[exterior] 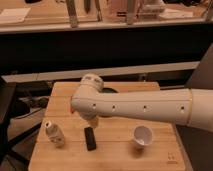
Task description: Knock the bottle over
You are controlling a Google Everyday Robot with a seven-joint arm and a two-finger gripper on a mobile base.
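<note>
The end effector (93,121) was mostly hidden in the single camera view. Only a small dull bit of it showed under the arm's rounded joint, above the left part of the desk (120,156). Whether it was spread or pressed together could not be told, and nothing could be seen in its grip.

The thick white arm (145,106) reached in from the right edge and crossed the desk toward the left. Its round joint sat over the back left of the wooden top.

The bottle (53,134) stood near the front left of the desk, with its white cap on top and a pale label on its body. It looked upright, or close to it. It was to the left of the end effector and lower in the view, apart from it, with bare wood between them.

A flat black object (90,138) lay on the desk just below the end effector and to the right of the bottle, not touching it. A white open-topped cup (142,136) stood upright toward the front right, well apart from the bottle.
</note>
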